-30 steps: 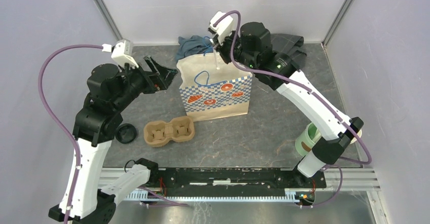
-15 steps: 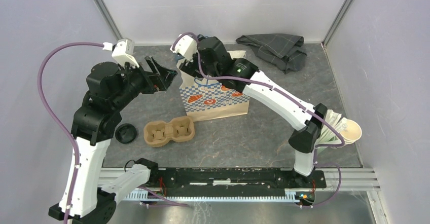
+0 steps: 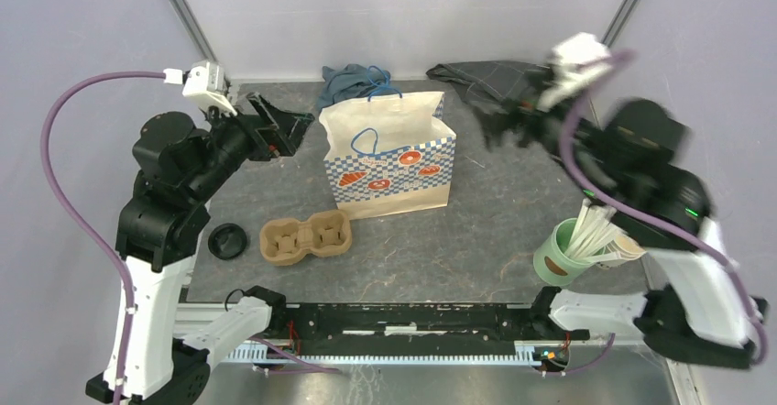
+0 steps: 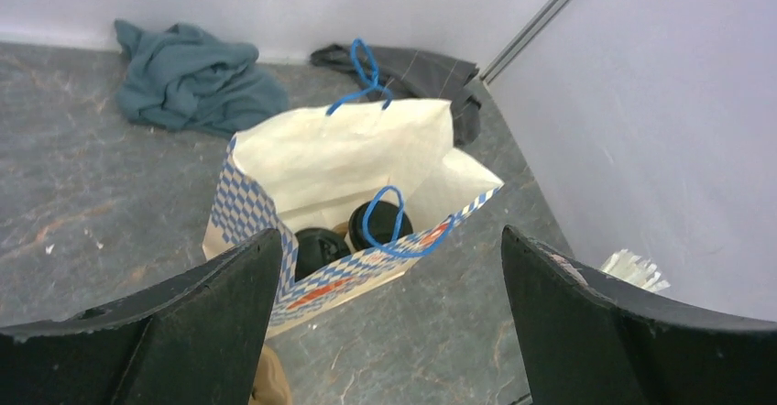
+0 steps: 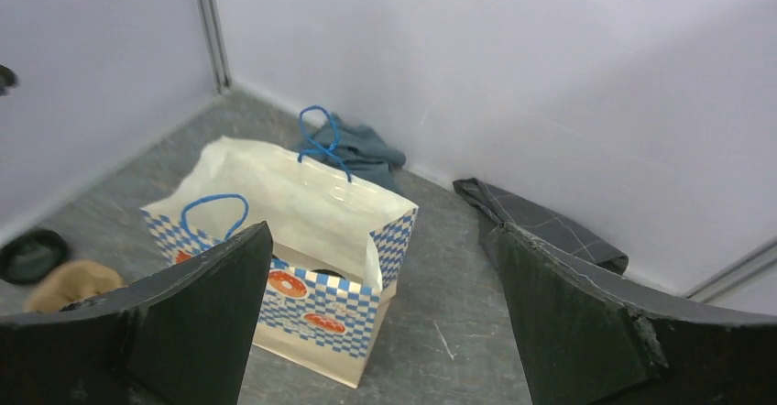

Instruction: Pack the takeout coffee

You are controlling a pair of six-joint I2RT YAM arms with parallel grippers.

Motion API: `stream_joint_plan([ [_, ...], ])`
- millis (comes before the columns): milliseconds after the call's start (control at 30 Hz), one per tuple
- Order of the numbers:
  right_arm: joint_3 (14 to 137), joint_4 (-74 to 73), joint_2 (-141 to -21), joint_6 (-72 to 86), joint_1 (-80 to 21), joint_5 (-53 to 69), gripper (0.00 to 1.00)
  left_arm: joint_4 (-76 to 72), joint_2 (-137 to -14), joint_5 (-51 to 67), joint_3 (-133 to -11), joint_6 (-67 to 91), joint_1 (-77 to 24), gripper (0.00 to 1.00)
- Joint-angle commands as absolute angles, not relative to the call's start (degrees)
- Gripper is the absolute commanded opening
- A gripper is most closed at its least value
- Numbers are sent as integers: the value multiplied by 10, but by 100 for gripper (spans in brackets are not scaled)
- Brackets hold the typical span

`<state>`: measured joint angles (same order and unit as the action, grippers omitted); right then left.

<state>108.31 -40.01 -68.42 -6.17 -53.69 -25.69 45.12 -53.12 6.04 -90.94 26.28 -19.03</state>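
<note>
The blue-checked paper bag [image 3: 388,162] stands open mid-table. Inside it, in the left wrist view, two black lids [image 4: 320,247] [image 4: 380,224] of takeout coffee cups sit side by side; the cup walls are hidden by the bag [image 4: 348,162]. My left gripper [image 3: 298,128] hovers left of the bag, open and empty [image 4: 387,235]. My right gripper [image 3: 509,123], blurred, is high to the right of the bag, open and empty [image 5: 380,231]. From there the bag [image 5: 293,231] lies below and only a dark sliver [image 5: 321,272] shows inside.
A brown pulp cup carrier [image 3: 305,235] and a loose black lid [image 3: 226,240] lie in front of the bag. A mint-green cup with white sticks [image 3: 556,254] and a lidless white cup [image 3: 630,245] stand at right. A blue cloth [image 3: 353,80] and a dark cloth [image 3: 486,80] lie at the back.
My right gripper has left the bag's mouth, swung away to the right and opened. The left arm has risen slightly.
</note>
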Motion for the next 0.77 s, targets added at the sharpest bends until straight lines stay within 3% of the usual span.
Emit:
stream_joint_plan([
  [0,1037,-441,-589,19,-537,-268,98,388,-520,84,-942,288,-190,95],
  [400,1112,-526,-519,63,-537,-315,98,288,-492,114,-970,271,-191,97],
  [733,1066,-516,-498,53,-537,-304,98,303,-497,92,-992,262,-191,97],
])
